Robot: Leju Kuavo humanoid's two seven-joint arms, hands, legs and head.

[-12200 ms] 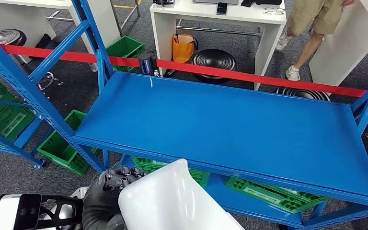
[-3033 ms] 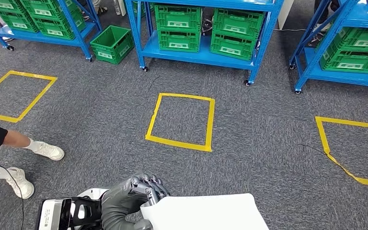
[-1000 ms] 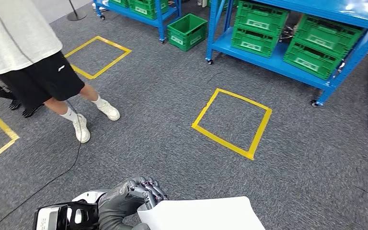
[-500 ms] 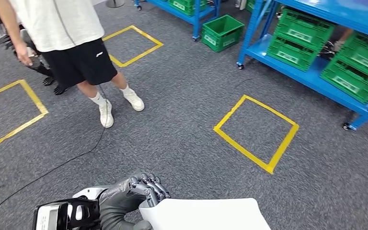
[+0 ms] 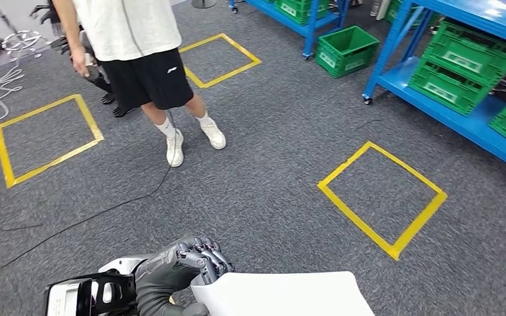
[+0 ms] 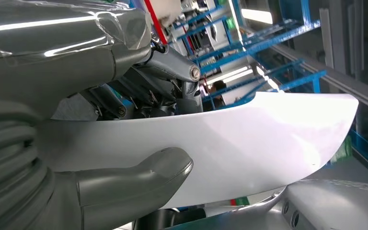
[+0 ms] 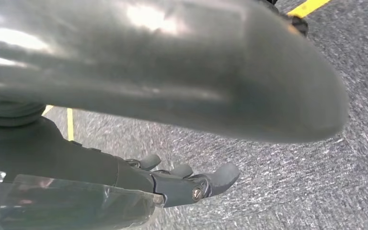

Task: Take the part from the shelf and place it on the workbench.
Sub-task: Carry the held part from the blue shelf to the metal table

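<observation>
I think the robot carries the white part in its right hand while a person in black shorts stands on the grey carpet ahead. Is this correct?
Not quite: the hand is wrong. The left hand grips the white part, as the head view shows and the left wrist view confirms. The right hand holds nothing. The rest stands: a person in black shorts stands on the grey carpet ahead.

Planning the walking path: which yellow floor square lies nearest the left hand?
The yellow square right of the left hand and white part; of the other two, one lies beyond the person and one left of the person.
</observation>
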